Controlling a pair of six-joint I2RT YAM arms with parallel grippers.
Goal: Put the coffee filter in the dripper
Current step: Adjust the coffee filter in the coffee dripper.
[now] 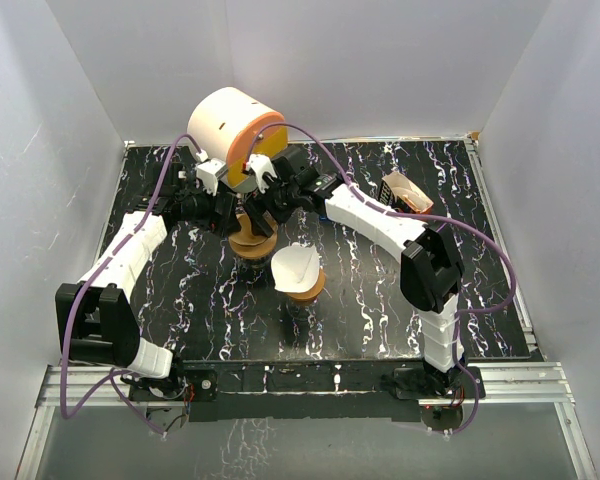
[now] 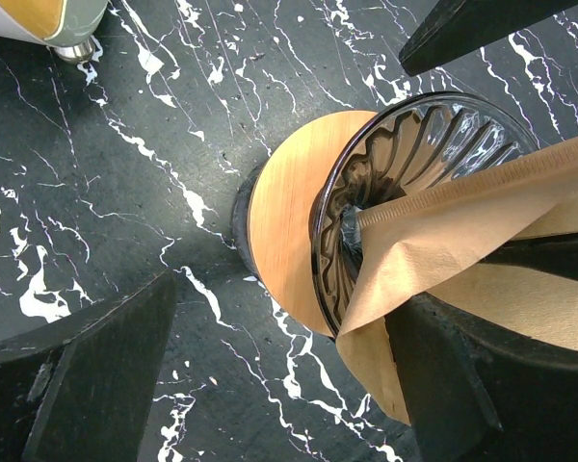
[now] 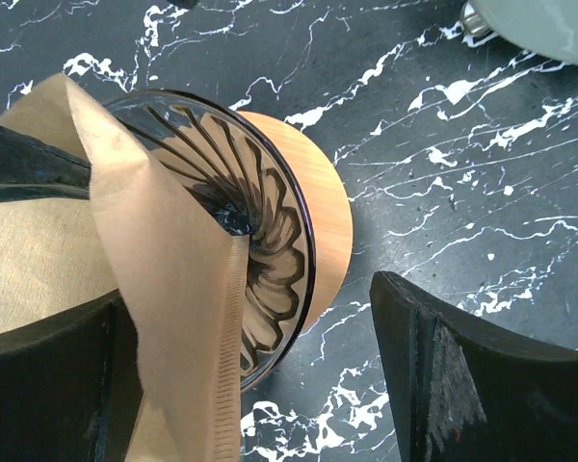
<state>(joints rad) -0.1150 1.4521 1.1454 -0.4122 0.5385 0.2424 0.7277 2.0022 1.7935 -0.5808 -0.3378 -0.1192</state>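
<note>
**Top view.** The dripper (image 1: 252,238) stands on the worktop (image 1: 380,300). The left gripper (image 1: 228,205) and right gripper (image 1: 278,205) meet directly over the dripper and hide its mouth. A canister (image 1: 235,125) stands behind the dripper. A second dripper (image 1: 300,275), holding white paper, stands just in front of it.

**Left wrist view.** The filter (image 2: 433,241) is brown paper. Its tip is down inside the dripper's ribbed glass cone. Its upper part spills out over the dripper's rim and lies against one of the left gripper's fingers (image 2: 482,385). The left jaws are spread wide, one outside the dripper and one inside the filter, and pinch nothing.

**Right wrist view.** The filter stands partly open in the dripper, with its crimped seam running down into the cone. It is not opened out against the ribs, so it appears only partly seated. The right jaws are spread wide, one outside the dripper and one inside the filter, and pinch nothing.

**Handling.** The filter is judged to be light, limp and easily creased or torn.
- Take hold at the free upper edge, near the seam, where the paper is likely stiffest.
- Use a light pinch.
- The dripper's glass is probably fragile and slippery, so avoid pressing on it sideways.
</note>
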